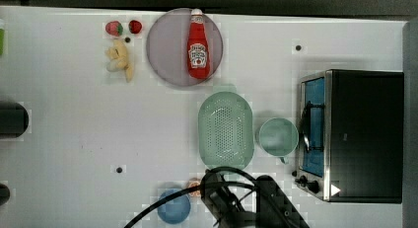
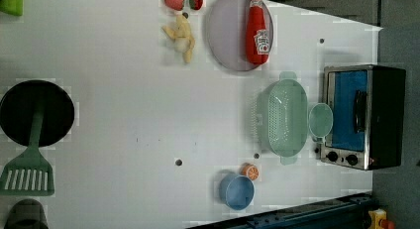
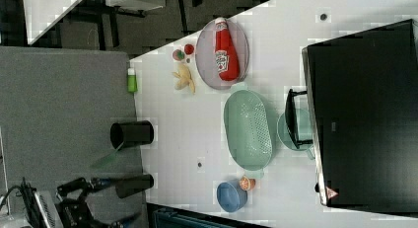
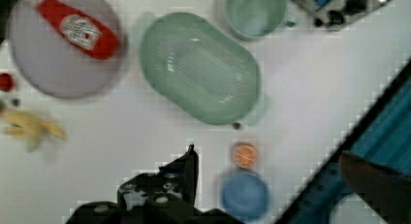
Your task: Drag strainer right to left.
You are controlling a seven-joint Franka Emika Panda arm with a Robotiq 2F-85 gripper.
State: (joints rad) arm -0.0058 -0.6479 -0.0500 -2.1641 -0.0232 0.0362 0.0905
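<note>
The strainer [image 1: 226, 130], a pale mint-green oval colander with tiny holes, lies on the white table between the purple plate and the toaster oven. It is also in the left view [image 2: 287, 117], the right view [image 3: 248, 129] and the wrist view [image 4: 201, 68]. The small round green cup [image 1: 278, 136] sits right beside it, on the oven side. My gripper [image 4: 189, 170] shows as a dark shape in the wrist view, apart from the strainer and holding nothing that I can see. The arm [image 1: 231, 198] comes in at the top view's bottom, just below the strainer's end.
A toaster oven [image 1: 355, 134] stands at the top view's right. A ketchup bottle [image 1: 198, 43] lies on the purple plate [image 1: 165, 50]. A blue bowl [image 1: 173, 207] and an orange slice [image 1: 194, 186] sit by the arm. A banana [image 1: 120, 57] and strawberries [image 1: 114, 27] lie far left.
</note>
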